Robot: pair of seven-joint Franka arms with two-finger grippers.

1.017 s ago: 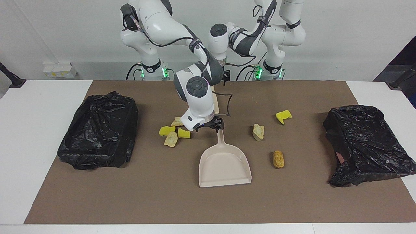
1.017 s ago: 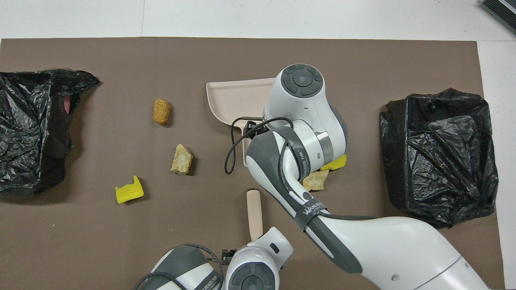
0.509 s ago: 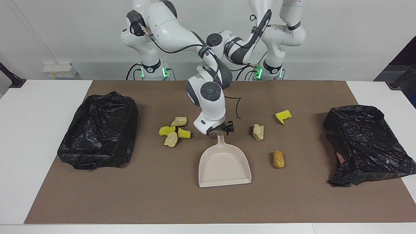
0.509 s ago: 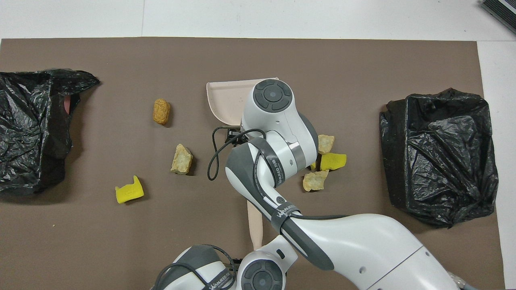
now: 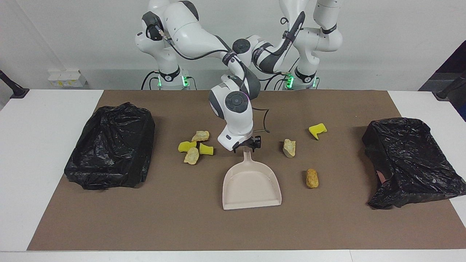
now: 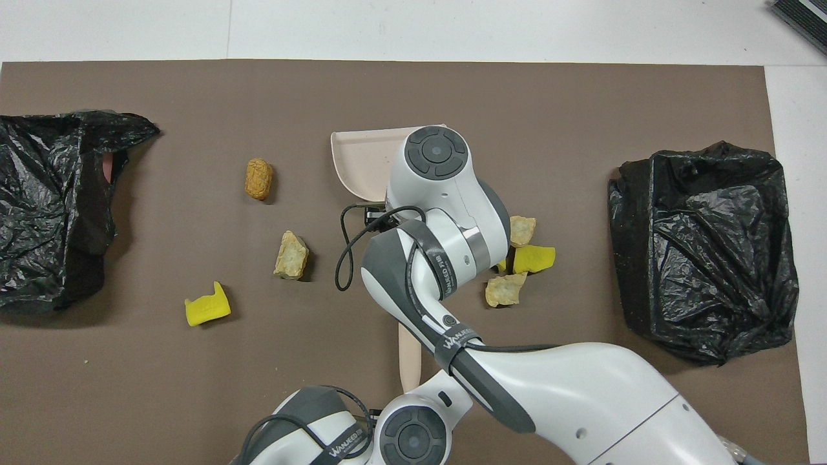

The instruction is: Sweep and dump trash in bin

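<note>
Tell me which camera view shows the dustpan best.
The facing view: the whole beige dustpan shows there, handle included, with the right gripper at its handle tip. In the overhead view the right arm covers most of it; only part of the scoop and a stretch of the handle show.

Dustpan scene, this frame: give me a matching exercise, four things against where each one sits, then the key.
Things:
1. dustpan
2. orange-brown lump
3. cluster of four chunks
4. right gripper

Places:
A. beside the dustpan's scoop, toward the left arm's end of the table
B. over the tip of the dustpan's handle
C. middle of the brown mat, handle pointing toward the robots
D. beside the dustpan's handle, toward the right arm's end of the table

Pairs: 1-C, 2-A, 3-D, 4-B
</note>
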